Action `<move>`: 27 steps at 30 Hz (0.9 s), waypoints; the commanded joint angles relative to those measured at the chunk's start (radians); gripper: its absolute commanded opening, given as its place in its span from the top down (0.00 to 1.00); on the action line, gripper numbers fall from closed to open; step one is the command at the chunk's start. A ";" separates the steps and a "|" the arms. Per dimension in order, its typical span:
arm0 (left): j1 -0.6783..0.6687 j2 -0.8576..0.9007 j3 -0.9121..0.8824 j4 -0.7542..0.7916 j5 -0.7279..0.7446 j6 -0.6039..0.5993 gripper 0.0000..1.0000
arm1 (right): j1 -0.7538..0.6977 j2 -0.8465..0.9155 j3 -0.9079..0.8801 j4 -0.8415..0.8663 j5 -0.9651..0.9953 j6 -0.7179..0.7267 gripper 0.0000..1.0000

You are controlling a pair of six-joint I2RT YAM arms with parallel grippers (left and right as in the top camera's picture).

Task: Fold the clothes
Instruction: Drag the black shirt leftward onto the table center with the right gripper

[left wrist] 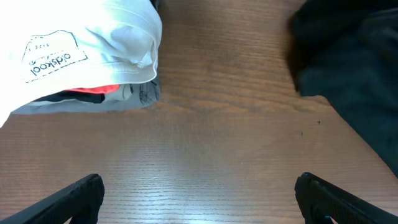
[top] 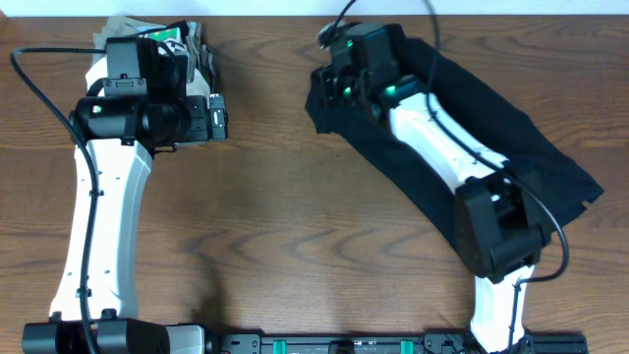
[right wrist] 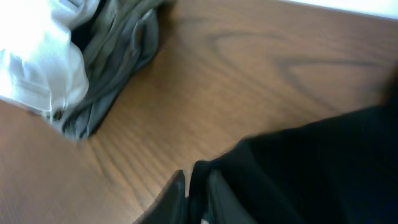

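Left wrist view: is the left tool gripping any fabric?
No, the left tool stands wide open over bare table, clear of the white garment and the black shirt.

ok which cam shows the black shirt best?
Overhead. It shows the black shirt almost whole, though the right arm covers its middle. Left wrist catches only a dark edge at its upper right. Right wrist sees a blurred close-up of one edge.

- Overhead: bright, even light, with soft shadows on the desk [top: 275, 197].
- Right wrist view is blurred, and the white garment [right wrist: 37, 68] glares, overexposed.
- The black shirt [right wrist: 311, 168] shows no detail.
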State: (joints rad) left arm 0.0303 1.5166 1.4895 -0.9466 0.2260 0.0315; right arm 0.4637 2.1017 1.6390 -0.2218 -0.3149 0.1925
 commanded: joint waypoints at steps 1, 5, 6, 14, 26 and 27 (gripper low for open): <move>0.003 0.000 0.020 -0.006 -0.002 0.021 0.01 | 0.028 -0.004 0.006 -0.009 -0.011 0.013 0.73; 0.003 0.004 0.020 -0.007 -0.002 0.021 0.01 | 0.006 -0.048 0.020 -0.087 -0.010 0.013 0.57; 0.003 0.006 0.020 -0.007 -0.002 0.021 0.01 | -0.010 -0.069 0.028 -0.125 -0.010 0.012 0.53; 0.003 0.044 0.020 -0.015 0.000 0.020 0.01 | -0.255 -0.238 0.058 -0.613 0.198 -0.006 0.30; -0.050 0.161 0.020 0.011 0.028 0.020 0.01 | -0.747 -0.237 -0.071 -0.869 0.263 0.073 0.20; -0.057 0.169 0.020 0.018 0.028 0.020 0.00 | -0.776 -0.237 -0.094 -0.858 0.262 0.077 0.20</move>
State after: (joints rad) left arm -0.0093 1.6630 1.4895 -0.9348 0.2382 0.0349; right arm -0.2588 1.8526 1.5909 -1.0889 -0.0704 0.2245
